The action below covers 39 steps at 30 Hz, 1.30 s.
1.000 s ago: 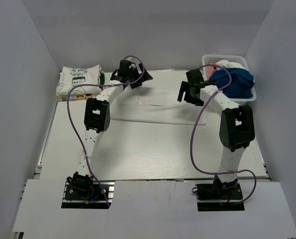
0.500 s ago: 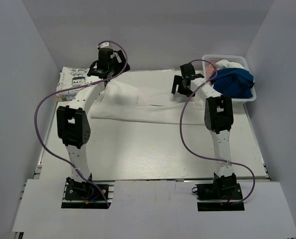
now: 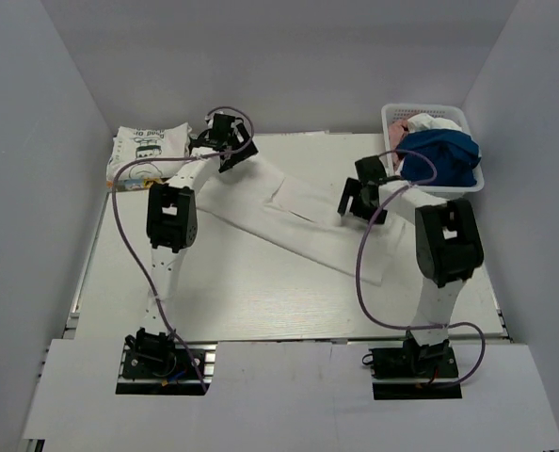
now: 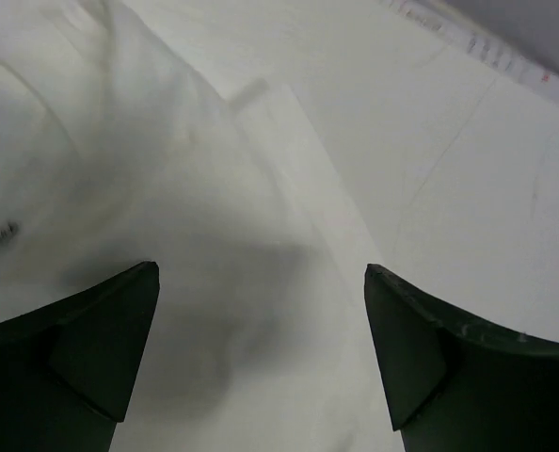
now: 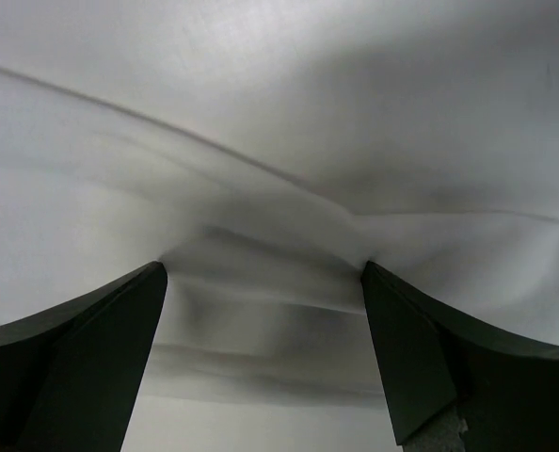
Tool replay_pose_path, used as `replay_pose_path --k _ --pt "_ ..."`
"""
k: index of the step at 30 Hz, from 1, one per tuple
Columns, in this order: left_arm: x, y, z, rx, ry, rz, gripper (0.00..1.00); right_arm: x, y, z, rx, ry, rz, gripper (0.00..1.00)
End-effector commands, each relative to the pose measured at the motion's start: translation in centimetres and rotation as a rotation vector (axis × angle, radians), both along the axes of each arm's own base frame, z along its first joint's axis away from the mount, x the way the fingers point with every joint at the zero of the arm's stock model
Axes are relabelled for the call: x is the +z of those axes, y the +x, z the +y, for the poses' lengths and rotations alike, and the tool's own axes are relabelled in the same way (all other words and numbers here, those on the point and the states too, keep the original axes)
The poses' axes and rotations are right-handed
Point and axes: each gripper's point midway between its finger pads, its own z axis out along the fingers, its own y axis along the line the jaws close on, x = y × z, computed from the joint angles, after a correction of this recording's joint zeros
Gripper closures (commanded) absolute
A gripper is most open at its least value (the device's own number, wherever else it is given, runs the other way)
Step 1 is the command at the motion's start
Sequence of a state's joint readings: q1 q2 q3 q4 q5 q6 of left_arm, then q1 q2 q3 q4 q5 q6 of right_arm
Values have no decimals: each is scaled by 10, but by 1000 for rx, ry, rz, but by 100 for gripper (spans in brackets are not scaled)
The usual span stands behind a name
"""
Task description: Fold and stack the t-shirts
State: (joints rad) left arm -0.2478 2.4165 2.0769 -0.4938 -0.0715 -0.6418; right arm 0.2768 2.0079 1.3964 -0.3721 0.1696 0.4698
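Observation:
A white t-shirt, folded into a long strip, lies slanted across the table from back left to front right. My left gripper hovers open over its back-left end; in the left wrist view the gripper has white cloth under spread jaws. Over the strip's right part my right gripper is open too. Its fingertips touch wrinkled white cloth, and the gripper has not closed. A folded white t-shirt with dark print lies at the back left.
A white lattice basket stands at the back right, holding a royal-blue t-shirt and a white one. White walls close in the table on three sides. The arm bases sit at the near edge.
The white strip has swung from lying along the back to a slant toward the front right. My left gripper shifted a little further left; my right gripper moved nearer.

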Motion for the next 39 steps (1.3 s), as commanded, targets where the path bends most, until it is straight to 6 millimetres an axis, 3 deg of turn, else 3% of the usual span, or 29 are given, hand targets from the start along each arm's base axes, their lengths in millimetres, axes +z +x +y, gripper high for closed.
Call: replay_pose_path --k 1,2,3,4,5,6,8,10,12,13,19,20,22,23,26,27,30,31,32,33,34,35,36,37,38,39 --pt "-64 9 -27 -65 -43 85 0 -25 -103 2 -46 -24 190 10" --pt "-65 13 -52 -146 -123 66 0 -38 -134 0 -49 -38 244 10" --pt "-61 23 -66 -178 -189 25 0 -20 -147 13 -17 -10 207 10" --pt "-72 38 -82 -212 -262 -48 0 -22 -165 28 20 8 221 10" --pt "-72 39 -96 -248 -349 -61 0 -43 -208 23 26 7 314 10" --pt "-62 48 -113 -269 -400 -112 0 -32 -221 42 85 54 292 10" --pt "-69 62 -133 -261 -495 -172 0 -40 -268 60 217 75 341 10" --pt "-73 61 -152 -251 -564 -190 0 -32 -281 70 307 98 315 10" --pt "-73 64 -161 -241 -582 -234 0 -27 -307 93 498 185 327 10" --pt "-78 63 -168 -242 -579 -254 0 -8 -311 118 642 270 233 10" --pt "-74 68 -182 -204 -553 -333 0 9 -313 141 800 301 127 10" --pt "-67 69 -184 -187 -593 -341 0 12 -317 147 840 317 130 10" --pt "-19 79 -191 -207 -675 -458 0 20 -322 163 928 377 97 10" --pt "-25 78 -196 -197 -668 -452 0 22 -318 168 947 369 77 10" --pt "4 75 -199 -230 -686 -469 0 30 -307 175 969 337 -18 10" --pt "23 74 -201 -258 -680 -497 0 40 -303 187 984 370 -80 10" --pt "91 55 -218 -390 -701 -551 0 57 -289 193 951 376 -170 10" --pt "98 45 -222 -440 -684 -508 0 71 -284 197 941 372 -211 10" --pt "156 32 -219 -490 -672 -561 0 77 -277 198 892 368 -230 10" --pt "175 21 -216 -539 -614 -574 0 71 -265 179 801 274 -234 10" --pt "145 2 -209 -533 -567 -418 0 76 -261 172 759 261 -258 10" --pt "152 -16 -201 -533 -540 -371 0 66 -262 162 696 255 -235 10" --pt "228 -49 -186 -557 -530 -443 0 77 -260 159 680 269 -272 10" --pt "175 -81 -174 -552 -456 -311 0 76 -262 154 665 260 -264 10" --pt "178 -107 -165 -537 -441 -283 0 65 -270 144 647 245 -212 10" --pt "180 -126 -150 -504 -421 -283 0 69 -275 141 655 256 -211 10"
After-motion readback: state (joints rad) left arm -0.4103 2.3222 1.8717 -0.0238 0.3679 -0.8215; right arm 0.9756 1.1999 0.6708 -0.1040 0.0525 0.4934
